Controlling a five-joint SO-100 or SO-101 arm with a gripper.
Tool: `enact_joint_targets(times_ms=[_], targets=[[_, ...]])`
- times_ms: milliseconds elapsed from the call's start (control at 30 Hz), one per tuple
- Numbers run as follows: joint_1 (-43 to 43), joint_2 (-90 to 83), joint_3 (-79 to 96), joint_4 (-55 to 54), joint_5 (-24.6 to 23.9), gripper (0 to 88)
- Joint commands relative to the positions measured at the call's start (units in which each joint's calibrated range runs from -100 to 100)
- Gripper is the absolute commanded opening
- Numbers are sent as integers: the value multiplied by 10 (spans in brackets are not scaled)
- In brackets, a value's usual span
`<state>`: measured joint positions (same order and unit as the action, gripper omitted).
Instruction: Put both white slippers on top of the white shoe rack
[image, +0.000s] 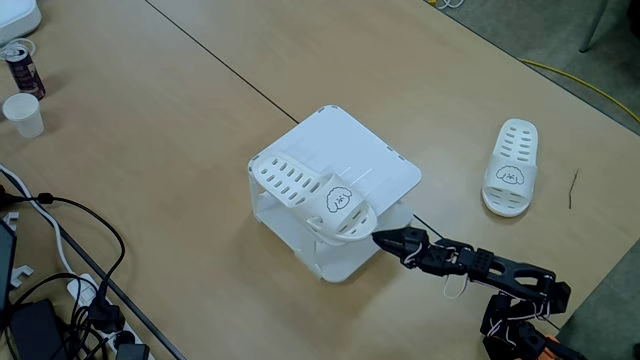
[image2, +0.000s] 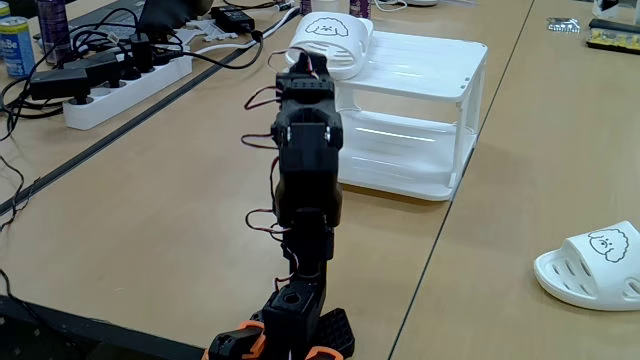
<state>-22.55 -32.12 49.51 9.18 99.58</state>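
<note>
The white shoe rack (image: 375, 165) (image2: 425, 110) stands mid-table. One white slipper (image: 315, 192) (image2: 330, 40) lies on its top panel, dog face up, with one end hanging over the rack's edge toward the arm. My black gripper (image: 378, 238) reaches in from the lower right of a fixed view, and its tip is right at that overhanging end. The dark fingers are closed. From behind the arm, the wrist (image2: 305, 110) hides the fingers. The second white slipper (image: 511, 167) (image2: 590, 265) lies on the table, away from the rack.
A paper cup (image: 22, 114) and a can (image: 22, 66) stand at the far left. Cables and a power strip (image2: 125, 80) lie along the table's edge on that side. A yellow cable (image: 590, 85) runs across the floor beyond the table.
</note>
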Motion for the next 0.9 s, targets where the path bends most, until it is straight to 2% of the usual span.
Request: enact_joint_targets(times_ms=[0, 600, 867], targets=[[-4, 17, -74, 1, 4, 7], [-5, 125, -187, 0, 4, 7], [0, 122, -182, 0, 4, 7]])
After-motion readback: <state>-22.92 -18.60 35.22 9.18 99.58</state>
